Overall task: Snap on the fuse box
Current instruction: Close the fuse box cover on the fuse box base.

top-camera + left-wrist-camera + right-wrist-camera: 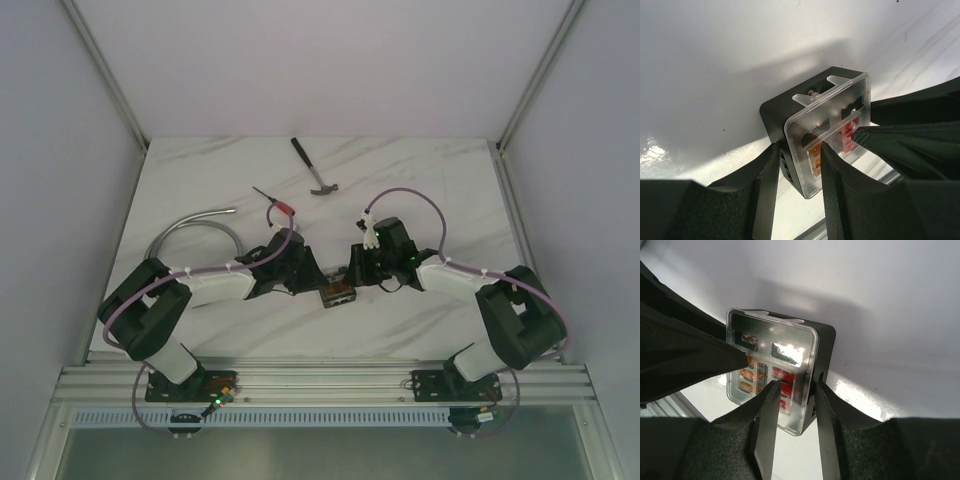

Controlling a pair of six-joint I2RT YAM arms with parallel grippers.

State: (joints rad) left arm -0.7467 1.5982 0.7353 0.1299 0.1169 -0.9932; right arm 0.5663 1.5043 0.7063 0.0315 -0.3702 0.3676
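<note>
The fuse box (pixel 337 293) is sitting at the middle of the tabletop (pixel 430 180), towards its near edge, with the two arms meeting over it. Whether it is resting on the surface or being held just off it, I cannot tell. Its clear cover (pixel 835 115) is lying over the black base, with the red and orange fuses showing through.

The left fingers (pixel 840 190) are standing partly closed and pinching one edge of the box, one finger on the cover face and the other against the black side. The right fingers (pixel 767 430) are gripping the opposite edge in the same way.

By my reading, the cover is being pressed home. To do it well, both arms should be squeezing evenly and square to the cover, so the tabs are catching together and the lid is not tilting.

Beyond the box, a red-handled screwdriver (pixel 276 202), a hammer (pixel 318 170) and a bent metal hose (pixel 195 225) are lying well apart from it.
</note>
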